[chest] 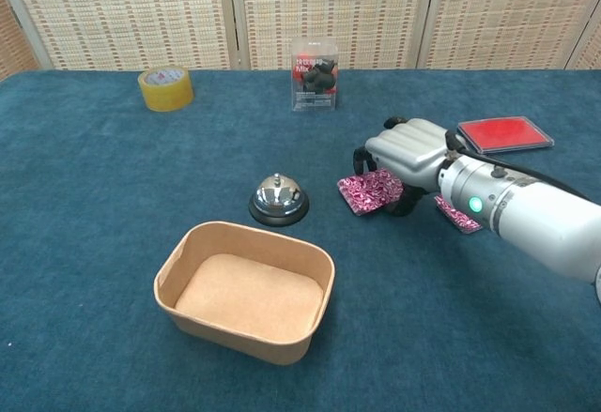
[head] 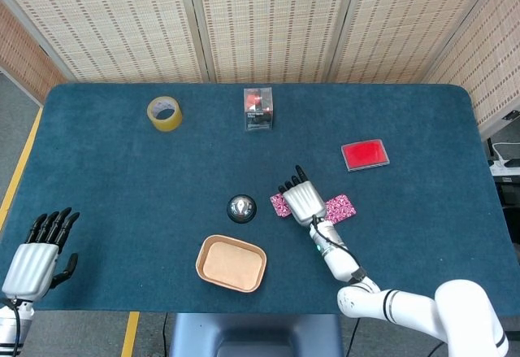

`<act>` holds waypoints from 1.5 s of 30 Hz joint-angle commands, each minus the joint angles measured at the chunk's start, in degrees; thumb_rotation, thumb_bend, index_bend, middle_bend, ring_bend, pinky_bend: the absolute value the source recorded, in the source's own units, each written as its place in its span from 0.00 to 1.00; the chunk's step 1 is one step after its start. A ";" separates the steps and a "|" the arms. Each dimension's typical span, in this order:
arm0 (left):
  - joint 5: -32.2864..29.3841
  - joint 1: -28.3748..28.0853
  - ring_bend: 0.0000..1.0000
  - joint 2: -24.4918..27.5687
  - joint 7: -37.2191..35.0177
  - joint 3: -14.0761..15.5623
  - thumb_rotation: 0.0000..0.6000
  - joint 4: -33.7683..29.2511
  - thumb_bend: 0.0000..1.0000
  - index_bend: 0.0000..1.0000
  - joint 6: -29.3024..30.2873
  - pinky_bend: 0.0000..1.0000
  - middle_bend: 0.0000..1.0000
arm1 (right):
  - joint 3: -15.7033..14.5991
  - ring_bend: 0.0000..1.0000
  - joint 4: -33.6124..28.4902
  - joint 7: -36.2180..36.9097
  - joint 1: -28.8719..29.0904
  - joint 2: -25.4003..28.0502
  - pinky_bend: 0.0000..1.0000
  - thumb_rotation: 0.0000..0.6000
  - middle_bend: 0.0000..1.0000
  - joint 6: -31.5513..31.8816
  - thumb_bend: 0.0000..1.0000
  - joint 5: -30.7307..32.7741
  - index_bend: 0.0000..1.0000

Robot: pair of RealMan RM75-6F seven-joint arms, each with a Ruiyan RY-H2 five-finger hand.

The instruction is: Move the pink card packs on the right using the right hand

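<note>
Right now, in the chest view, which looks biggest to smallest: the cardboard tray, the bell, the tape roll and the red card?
1. Cardboard tray, clearly largest, though nearest the camera.
2. Red card.
3. Bell and tape roll look about alike; the tape sits farther back, so no ranking.

Right hand (chest: pixel 406 152): palm down, fingers curled, pinching a pink card pack (chest: pixel 369 190) above the table centre; forearm extends toward the near right edge. Left hand (head: pixel 36 258): fingers extended and apart, holding nothing, at the near left corner.
</note>
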 commanded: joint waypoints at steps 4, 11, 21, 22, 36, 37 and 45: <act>0.47 -0.13 0.00 -0.30 -0.91 0.14 1.00 0.75 0.49 0.00 -0.03 0.06 0.00 | -0.26 0.05 -2.18 -0.54 -0.01 1.76 0.00 1.00 0.15 -0.91 0.28 2.06 0.01; 0.23 -0.03 0.00 -0.17 -0.50 0.20 1.00 0.40 0.49 0.00 0.00 0.07 0.00 | -1.73 0.00 -8.46 -1.81 -0.88 6.71 0.00 1.00 0.11 -0.23 0.28 3.21 0.00; 0.47 0.03 0.00 -0.03 -0.17 0.44 1.00 -0.03 0.49 0.00 0.03 0.07 0.00 | -8.55 0.00 -18.72 6.56 -6.82 22.57 0.00 1.00 0.11 3.51 0.28 -7.55 0.00; 0.55 0.03 0.00 -0.05 0.04 0.46 1.00 -0.13 0.49 0.00 0.09 0.07 0.00 | -9.80 0.00 -18.36 7.46 -7.50 23.87 0.00 1.00 0.11 3.74 0.28 -9.21 0.00; 1.60 -0.44 0.00 -0.78 1.59 1.04 1.00 -0.61 0.49 0.00 -0.58 0.08 0.00 | -13.39 0.00 -8.00 13.69 -9.66 21.25 0.00 1.00 0.11 2.86 0.28 -16.10 0.01; 1.61 -0.41 0.00 -0.75 1.48 1.05 1.00 -0.52 0.49 0.00 -0.52 0.08 0.00 | -13.21 0.00 -7.46 13.51 -9.64 20.70 0.00 1.00 0.11 2.63 0.28 -15.96 0.01; 1.59 -0.07 0.00 -0.39 0.71 1.02 1.00 -0.34 0.49 0.00 0.14 0.08 0.00 | -11.99 0.00 -4.95 11.67 -9.18 17.99 0.00 1.00 0.11 0.38 0.28 -14.13 0.03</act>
